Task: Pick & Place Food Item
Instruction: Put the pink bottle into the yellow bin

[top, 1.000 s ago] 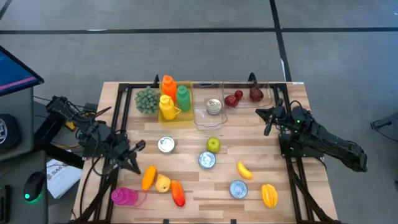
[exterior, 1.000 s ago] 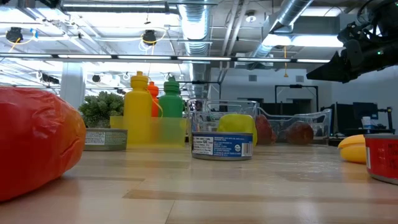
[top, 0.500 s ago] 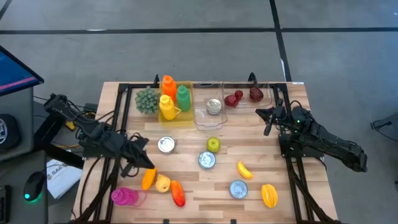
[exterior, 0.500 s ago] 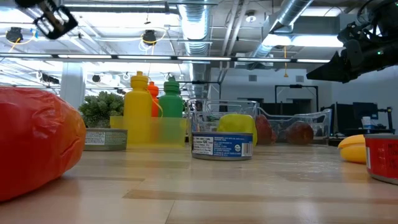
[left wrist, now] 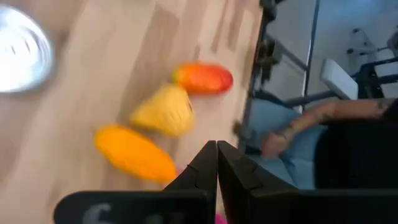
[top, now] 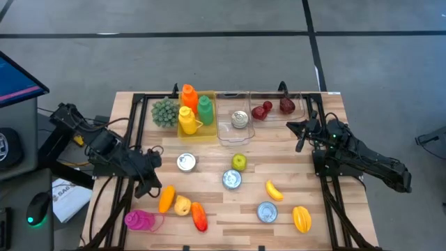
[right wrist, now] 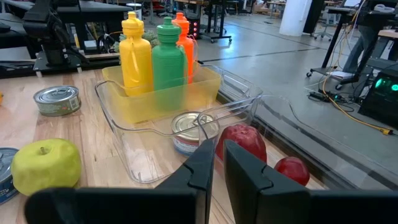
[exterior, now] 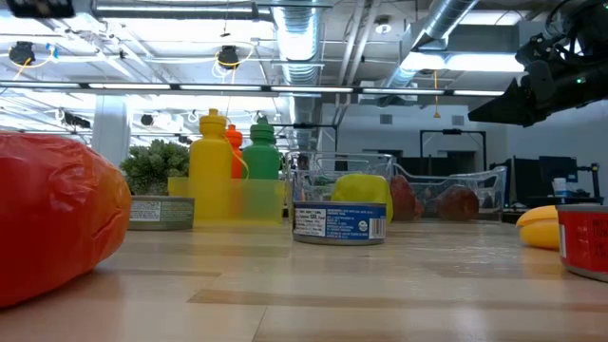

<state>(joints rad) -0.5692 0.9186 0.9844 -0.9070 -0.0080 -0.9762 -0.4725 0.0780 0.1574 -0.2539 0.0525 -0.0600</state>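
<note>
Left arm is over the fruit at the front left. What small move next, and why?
Probably open the left end effector: its fingers are shut and empty, still well above the orange fruit lying free on the table, so no grasp can start. The right end effector waits by the clear bins.

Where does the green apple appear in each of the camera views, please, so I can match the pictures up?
High view: the green apple lies mid-table, just in front of the clear bin.
Low view: centre, behind the blue-labelled can; apple at.
Left wrist view: not in it.
Right wrist view: near corner, beside the clear bin.
Shared landmark: the yellow bottle.
</note>
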